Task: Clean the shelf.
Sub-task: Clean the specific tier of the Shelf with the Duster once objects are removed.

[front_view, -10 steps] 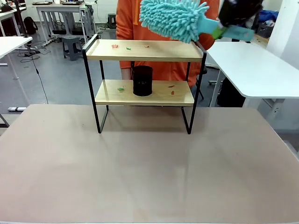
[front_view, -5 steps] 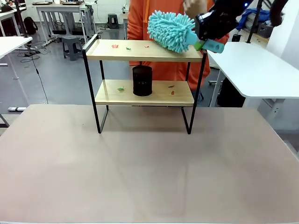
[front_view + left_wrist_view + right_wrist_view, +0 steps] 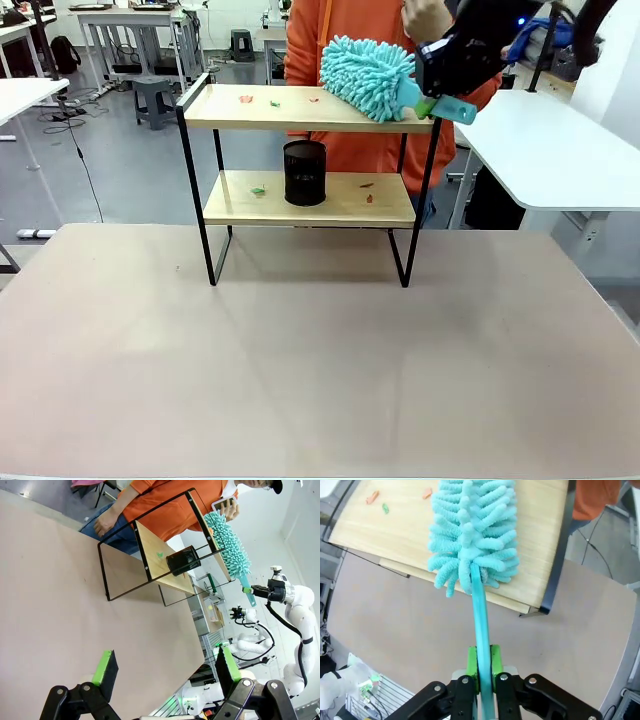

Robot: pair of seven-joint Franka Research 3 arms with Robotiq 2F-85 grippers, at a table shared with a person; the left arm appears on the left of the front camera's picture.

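Note:
The shelf (image 3: 300,112) stands at the table's far side, two wooden boards in a black frame. Small red and green scraps (image 3: 246,98) lie on its top board, and more scraps (image 3: 367,186) on the lower one. A fluffy turquoise duster (image 3: 368,75) lies against the right end of the top board. My right gripper (image 3: 432,100) is shut on its handle (image 3: 481,625). In the right wrist view the duster head (image 3: 470,535) covers the board (image 3: 400,535), short of the scraps (image 3: 384,508). My left gripper (image 3: 165,665) hangs open above the table, far from the shelf (image 3: 150,555).
A black mesh cup (image 3: 305,172) stands on the lower board. A person in orange (image 3: 360,30) stands right behind the shelf with a hand (image 3: 425,15) raised. White tables (image 3: 545,140) flank the far right and left. The brown tabletop (image 3: 320,360) lies bare in front.
My right gripper has carried the duster down and to the left, from above the shelf's right end onto the top board. The person has shifted slightly right.

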